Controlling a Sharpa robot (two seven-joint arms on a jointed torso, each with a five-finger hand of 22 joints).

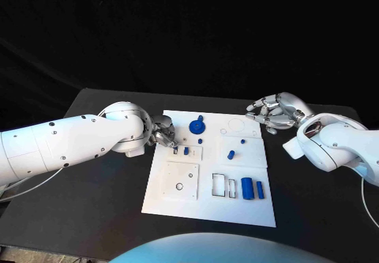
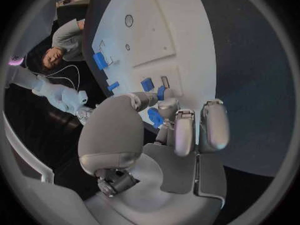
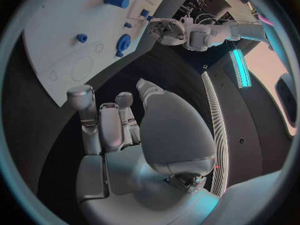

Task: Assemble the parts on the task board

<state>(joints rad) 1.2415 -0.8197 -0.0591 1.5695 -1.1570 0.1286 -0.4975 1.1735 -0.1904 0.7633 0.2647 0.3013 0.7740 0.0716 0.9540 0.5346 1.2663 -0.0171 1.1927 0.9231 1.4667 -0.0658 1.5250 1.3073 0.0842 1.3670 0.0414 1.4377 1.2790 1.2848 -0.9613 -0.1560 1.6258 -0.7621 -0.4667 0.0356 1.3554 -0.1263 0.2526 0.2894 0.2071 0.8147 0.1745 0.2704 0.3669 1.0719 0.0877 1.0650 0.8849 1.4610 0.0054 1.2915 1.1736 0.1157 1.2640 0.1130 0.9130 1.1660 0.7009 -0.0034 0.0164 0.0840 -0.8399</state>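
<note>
Task board: flat white rectangular plate (image 1: 207, 203) lying in the middle of the black table (image 1: 95, 208), long side running from frame top toward frame bottom; its surface carries shallow outlined recesses, a raised square panel with small holes at lower left, and two narrow rectangular slots right of that panel.
Round part: blue disc-shaped piece with a small tab (image 1: 197, 127), near the board's upper edge, centre of the head view.
Cylinder part: blue upright-looking cylinder (image 1: 247, 188), lower right of the board, just beside a slimmer blue bar (image 1: 260, 189) on its right.
Small parts: short blue peg (image 1: 230, 154) right of board centre; tiny blue stub (image 1: 242, 141) above it; small blue block (image 1: 186, 149) at the board's left-centre.
Left hand: silver many-fingered hand (image 1: 164, 136) at the board's left edge, fingers curled downward over the board beside the small blue block; in the left wrist view the fingertips (image 2: 167, 106) sit against blue pieces, but whether one is pinched cannot be told.
Right hand: silver many-fingered hand (image 1: 273, 111) above the board's upper right corner, off the plate, fingers curled inward around nothing visible; the right wrist view shows the fingers (image 3: 100, 125) bent over bare table.
</note>
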